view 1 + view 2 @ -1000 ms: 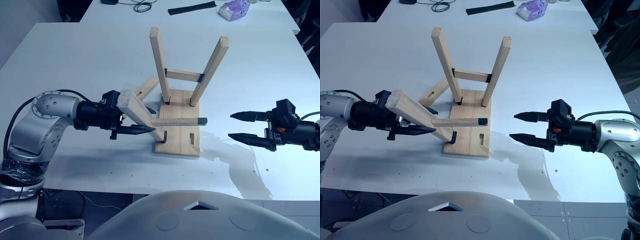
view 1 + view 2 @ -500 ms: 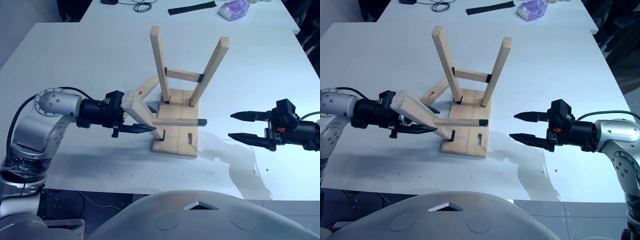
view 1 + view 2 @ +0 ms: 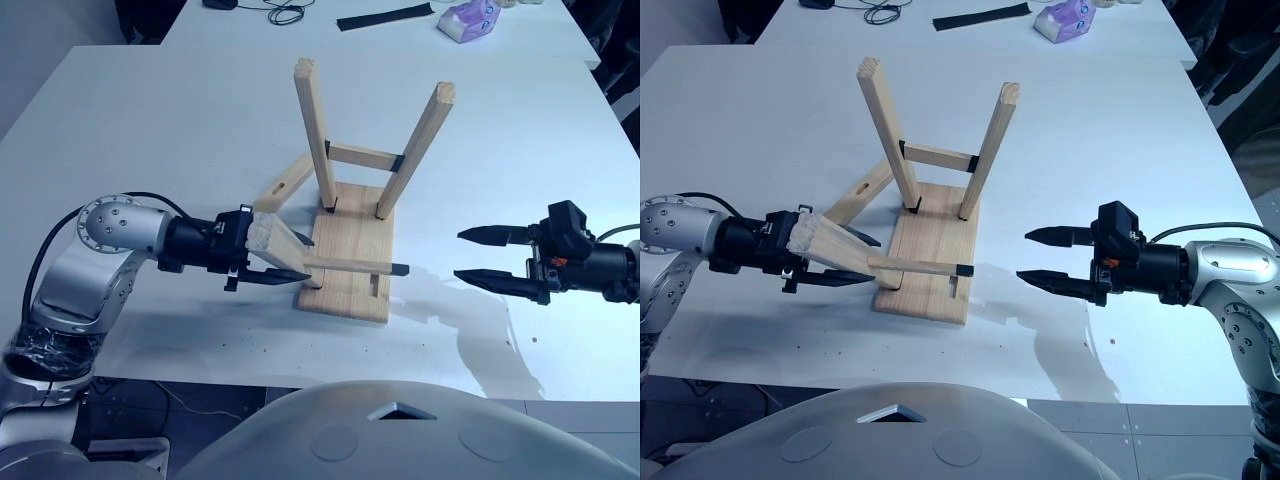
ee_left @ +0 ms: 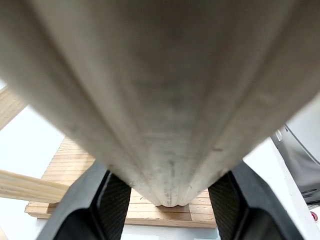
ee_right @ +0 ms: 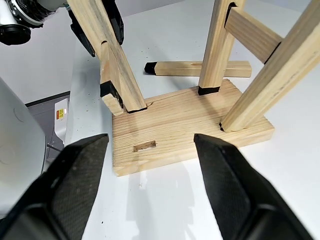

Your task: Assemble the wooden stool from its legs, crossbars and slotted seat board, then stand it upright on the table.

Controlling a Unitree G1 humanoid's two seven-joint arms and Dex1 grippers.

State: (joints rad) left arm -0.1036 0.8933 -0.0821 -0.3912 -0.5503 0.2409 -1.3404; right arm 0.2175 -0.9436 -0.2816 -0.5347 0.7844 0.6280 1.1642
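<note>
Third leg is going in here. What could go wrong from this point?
1. The left gripper holds the third leg steeply tilted, with its foot at a slot of the seat board. It may jam or lever the board up.
2. The right gripper is open and apart from the board, so nothing steadies it. A push could slide it and topple the two standing legs.
3. The third leg's crossbar ends free and could swing.

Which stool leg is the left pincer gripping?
The tilted leg at the seat board's near left corner; the left pincer clamps its free end. The two upright legs stand untouched; a fourth leg lies on the table.
</note>
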